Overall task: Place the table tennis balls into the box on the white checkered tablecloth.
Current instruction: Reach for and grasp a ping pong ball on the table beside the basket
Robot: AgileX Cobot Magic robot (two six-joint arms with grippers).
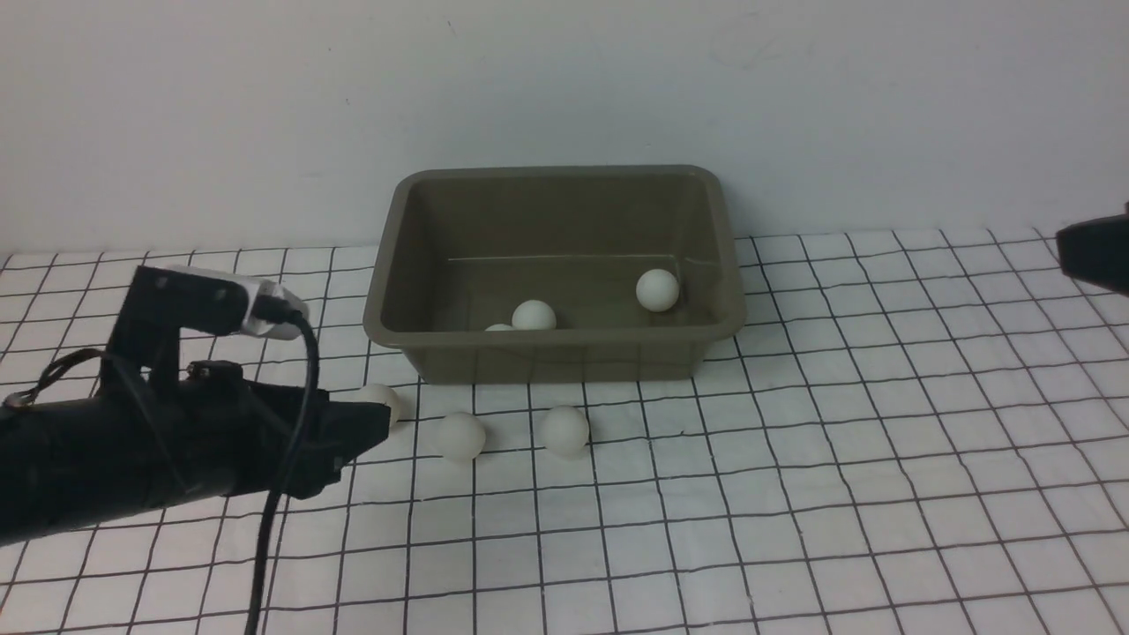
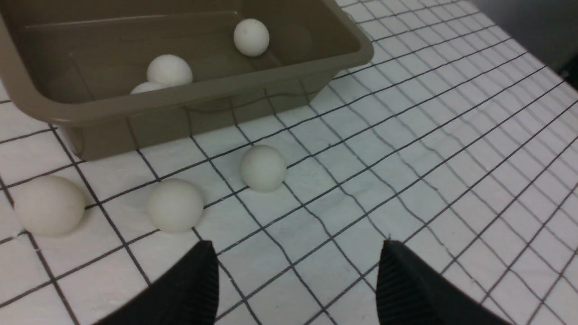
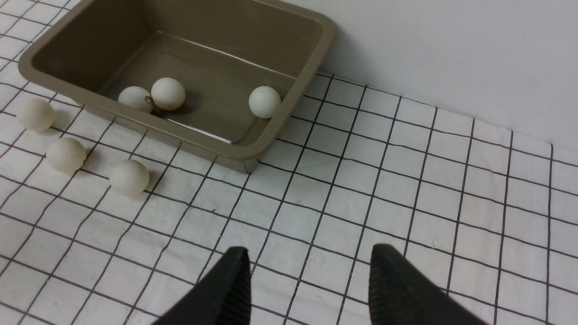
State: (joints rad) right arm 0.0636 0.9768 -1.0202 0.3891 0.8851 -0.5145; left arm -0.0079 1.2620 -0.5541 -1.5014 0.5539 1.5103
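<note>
The olive-brown box [image 1: 556, 348] stands at the back middle of the white checkered tablecloth [image 1: 794, 494]. Three white table tennis balls lie inside: one at the right [image 1: 657, 289], one near the front wall [image 1: 534, 315], one mostly hidden behind that wall [image 1: 498, 327]. Three more lie on the cloth in front of the box: left [image 1: 381, 401], middle [image 1: 461, 436], right [image 1: 564, 429]. My left gripper [image 2: 295, 255] is open and empty, well above the cloth just short of these balls. My right gripper [image 3: 309, 259] is open and empty, far to the right of the box.
A plain white wall rises right behind the box. The right arm [image 1: 1094, 251] shows only at the right edge of the front view. The left arm's black cable [image 1: 295, 441] hangs down to the cloth at the front left.
</note>
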